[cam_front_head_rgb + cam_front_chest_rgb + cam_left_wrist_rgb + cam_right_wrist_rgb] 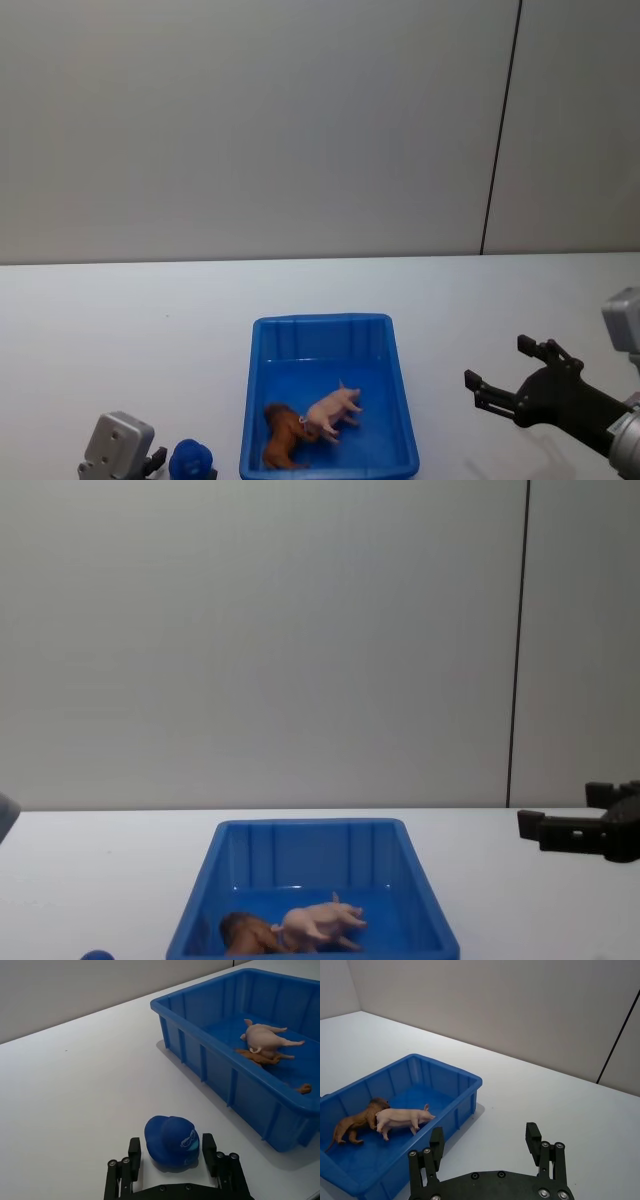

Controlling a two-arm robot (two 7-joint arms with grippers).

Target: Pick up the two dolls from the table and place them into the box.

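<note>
Both dolls lie inside the blue box. The pale pink pig rests against the reddish-brown lion near the box's front left. In the right wrist view the pig and the lion lie side by side on the box floor. My right gripper hovers open and empty over the white table, right of the box. At the front left my left gripper stands open low over the table, left of the box.
A small blue cap sits on the table between the left gripper's fingers, also seen as the cap at the front left. A grey wall with a dark vertical seam stands behind the table.
</note>
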